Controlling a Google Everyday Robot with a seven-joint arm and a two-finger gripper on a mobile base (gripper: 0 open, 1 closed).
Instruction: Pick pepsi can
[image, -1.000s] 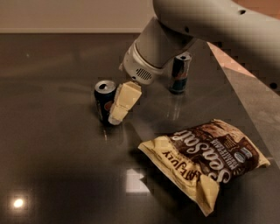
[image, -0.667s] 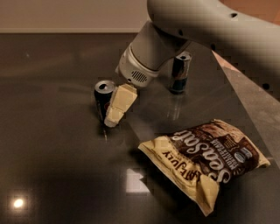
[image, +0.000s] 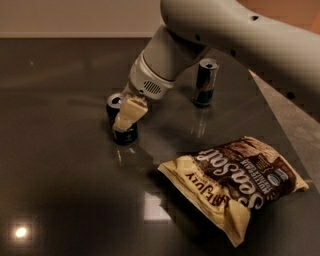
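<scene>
the short, stout dark metal can with the silver top (image: 114, 107) is standing upright on the glossy dark tabletop (image: 60, 190), a bit left of centre. the robot's cream-coloured gripper (image: 127, 116) sits right up against its front and covers most of that side, so only 1 strip of the body and the base show, no logo readable

On a dark glossy table (image: 60, 170) the pepsi can (image: 125, 136) stands upright left of centre, and the gripper (image: 126, 118) sits right at it, its cream tip covering the can's near right side while the pale arm (image: 235, 35) reaches in from the upper right. A taller, slimmer can (image: 206, 82) stands farther back and to the right, well apart. A brown-and-cream snack bag (image: 235, 185) lies flat near the right.
</scene>
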